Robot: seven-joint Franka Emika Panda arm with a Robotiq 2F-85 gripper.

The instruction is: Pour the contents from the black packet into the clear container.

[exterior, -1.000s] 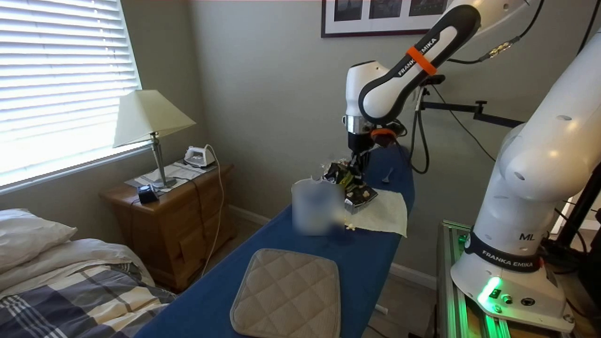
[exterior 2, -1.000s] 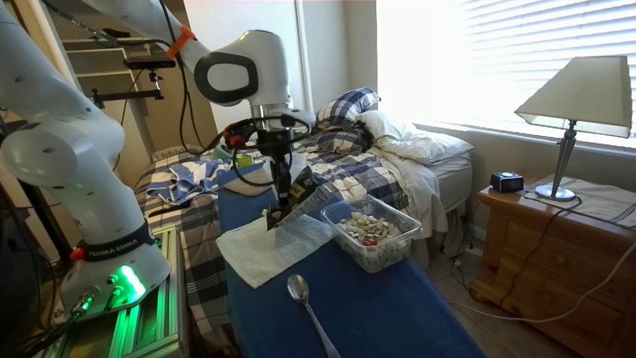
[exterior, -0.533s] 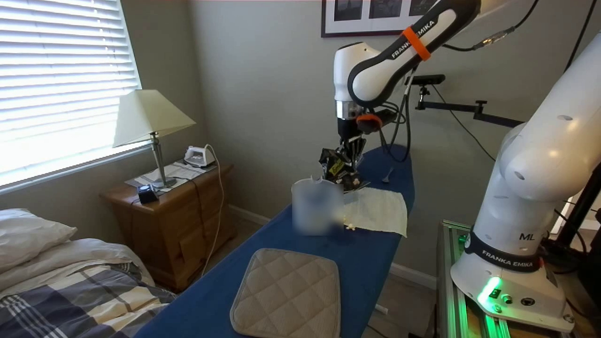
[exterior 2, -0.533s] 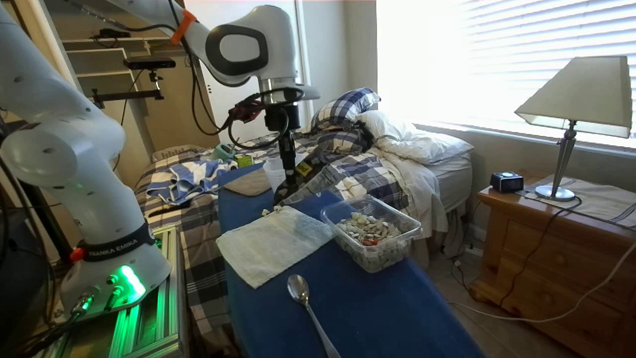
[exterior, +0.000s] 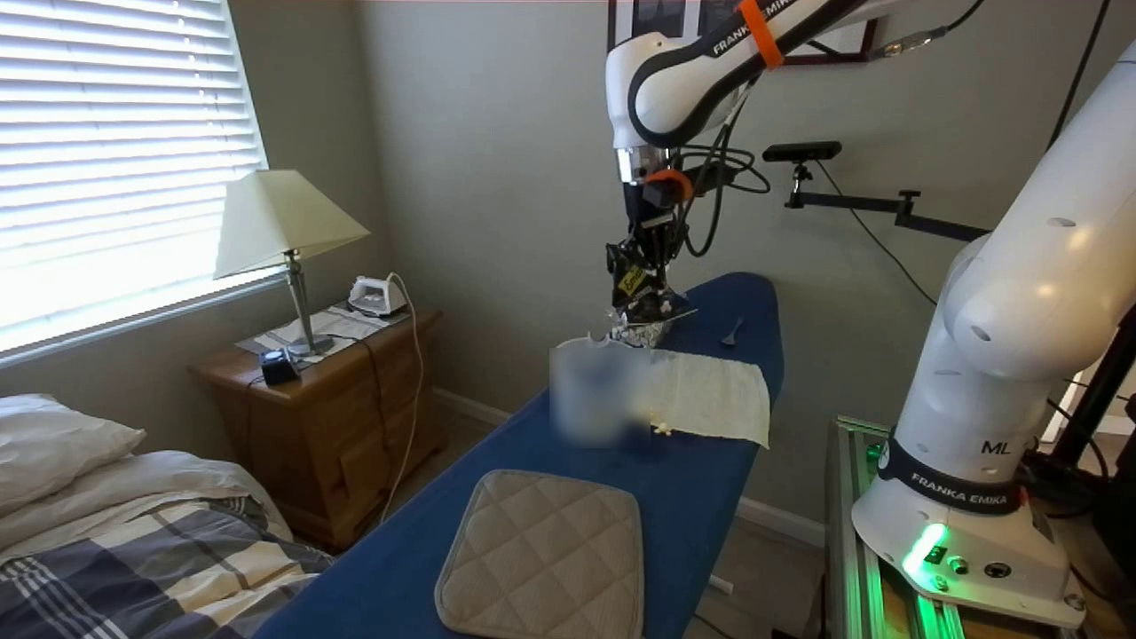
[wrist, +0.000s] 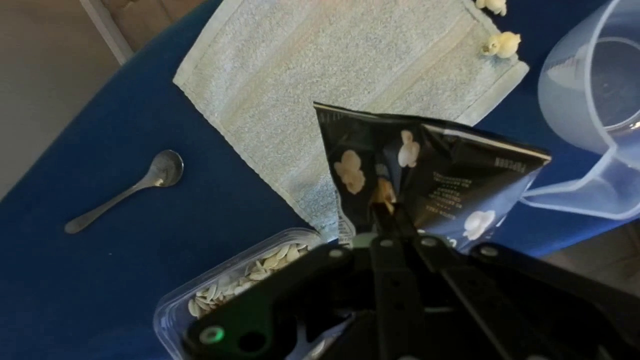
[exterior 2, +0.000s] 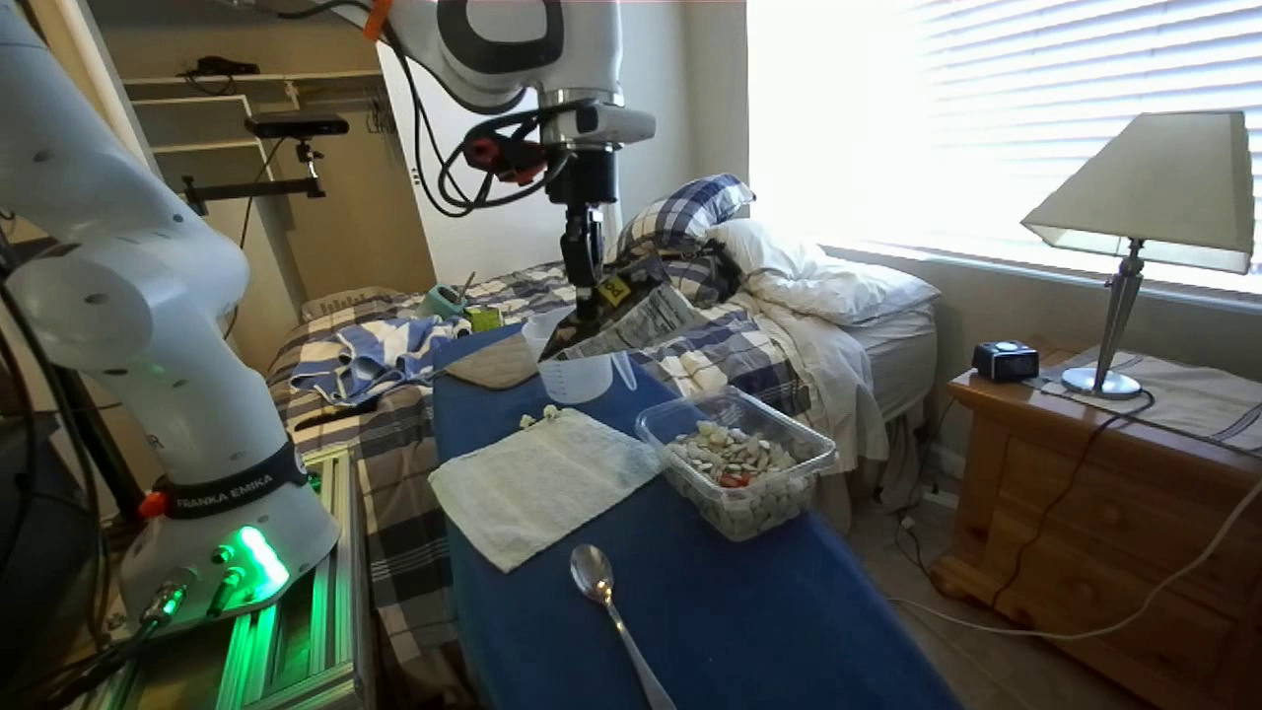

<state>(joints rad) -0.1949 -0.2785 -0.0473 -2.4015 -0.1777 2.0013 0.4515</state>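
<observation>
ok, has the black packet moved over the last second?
Yes: the black packet has risen, away from the white cloth, in both exterior views.

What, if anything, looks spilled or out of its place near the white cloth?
Pieces of popcorn lie loose at the edge of the white cloth, near the clear handled cup. This looks odd because they are outside both the cup and the black packet; probably they were spilled.

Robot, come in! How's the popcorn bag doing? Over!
Gripper shut on black packet. Packet hangs midair, not over clear cup yet. Popcorn bits near cup, probably not in the way.
</observation>
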